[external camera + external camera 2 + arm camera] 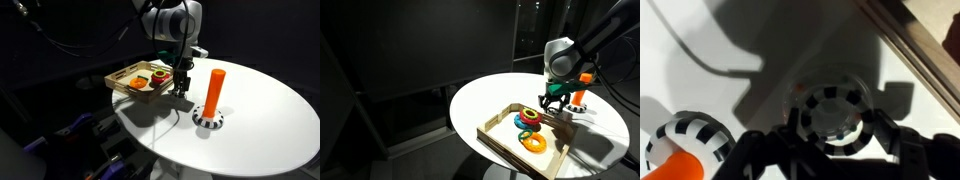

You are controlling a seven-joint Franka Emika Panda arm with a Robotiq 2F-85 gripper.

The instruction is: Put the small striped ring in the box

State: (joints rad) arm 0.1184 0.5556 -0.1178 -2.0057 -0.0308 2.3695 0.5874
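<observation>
Dark lab: black backdrop (420, 50), white table (270, 120)

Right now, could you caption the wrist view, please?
Gripper flanking the small striped ring on the table, beside the box.

Gripper (553, 106) just beside box (497, 117)

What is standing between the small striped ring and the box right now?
Nothing visible. In the wrist view the small striped ring sits between the fingers of the gripper, and only bare white tabletop shows between it and the box wall.
</observation>
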